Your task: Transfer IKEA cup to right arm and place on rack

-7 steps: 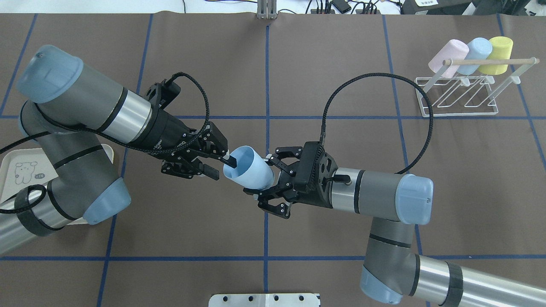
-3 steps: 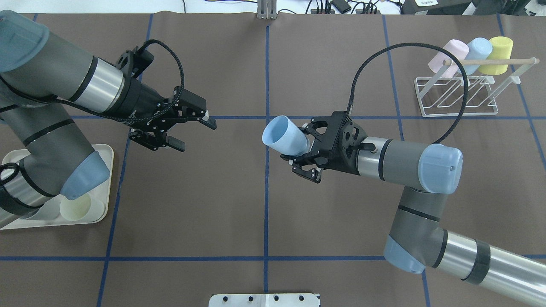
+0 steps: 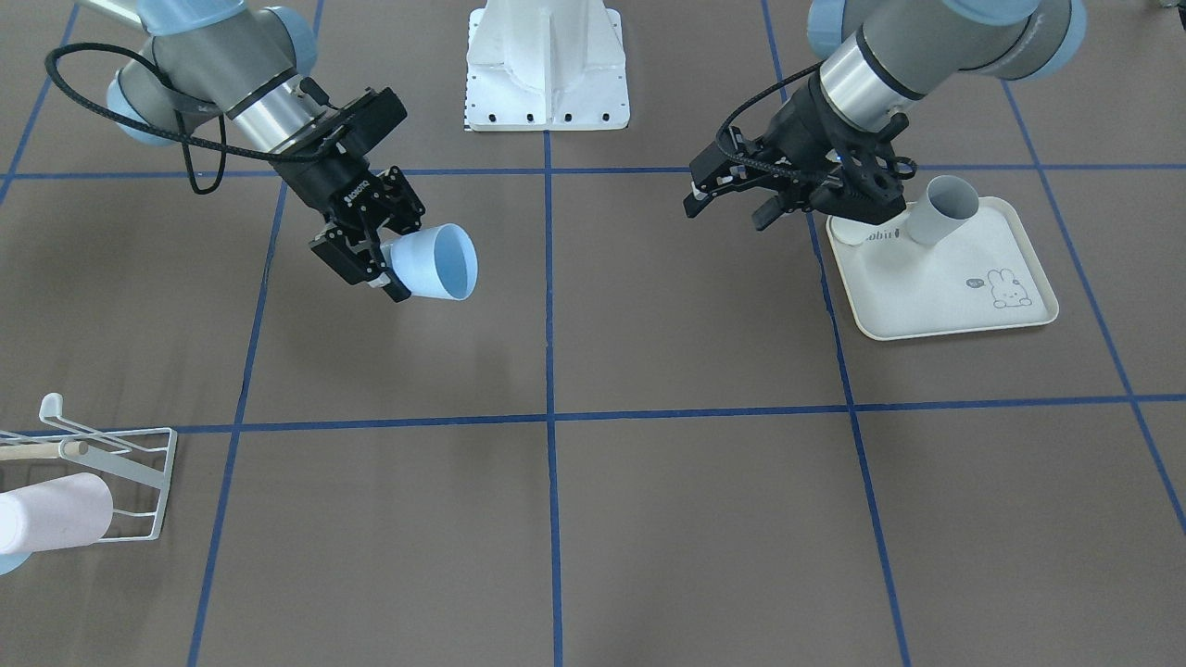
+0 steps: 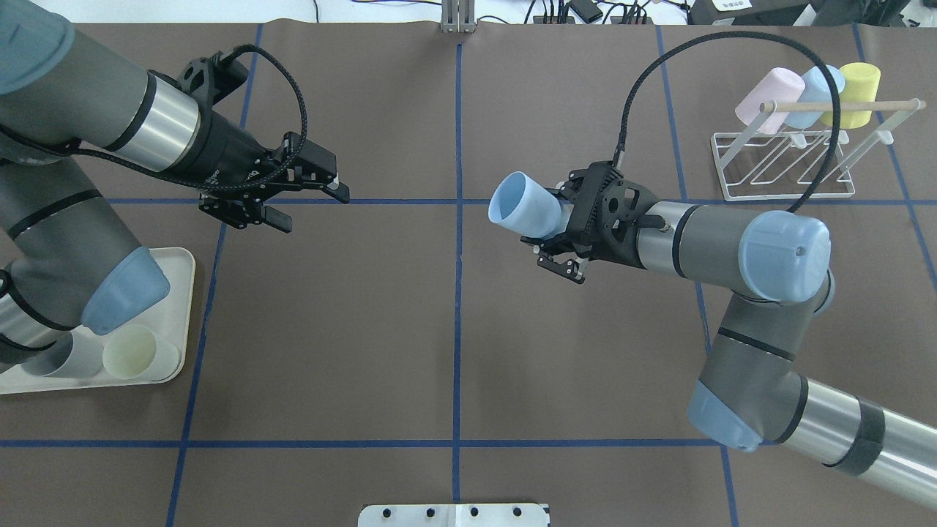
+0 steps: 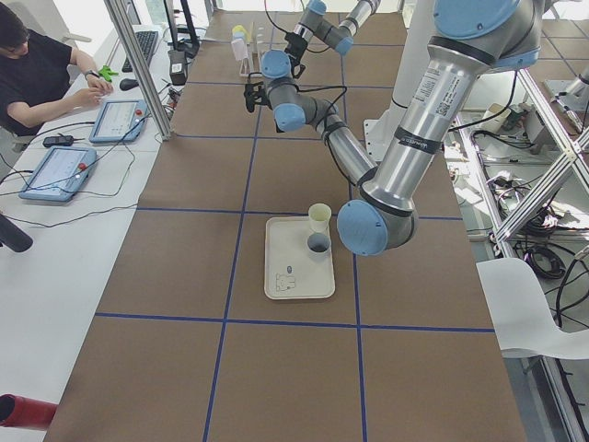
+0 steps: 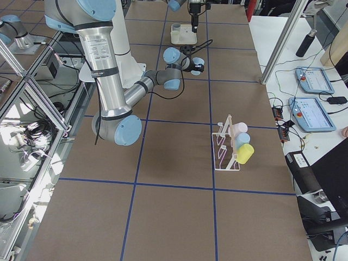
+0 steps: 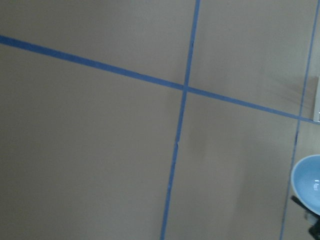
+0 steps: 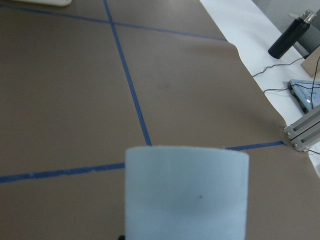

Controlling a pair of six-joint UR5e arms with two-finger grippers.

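Observation:
The IKEA cup [image 4: 521, 207], light blue, lies on its side in the air with its mouth toward the table's middle. My right gripper [image 4: 549, 227] is shut on its base; the front view shows the same hold, gripper [image 3: 380, 264] on cup [image 3: 435, 262]. The cup fills the bottom of the right wrist view [image 8: 187, 192]. My left gripper [image 4: 311, 210] stands open and empty over the left half, well apart from the cup. The white wire rack [image 4: 787, 196] with its wooden rod stands at the far right.
On the rack hang a pink cup [image 4: 768, 99], a blue cup [image 4: 818, 88] and a yellow cup [image 4: 856, 88]. The cream tray [image 4: 187, 293] at the near left holds a grey cup [image 4: 66, 355] and a cream cup [image 4: 135, 355]. A person sits beside the table in the left view.
My left gripper let go of the cup's rim and drew back to the left. The right gripper carried the cup to the right and farther from the robot, toward the rack.

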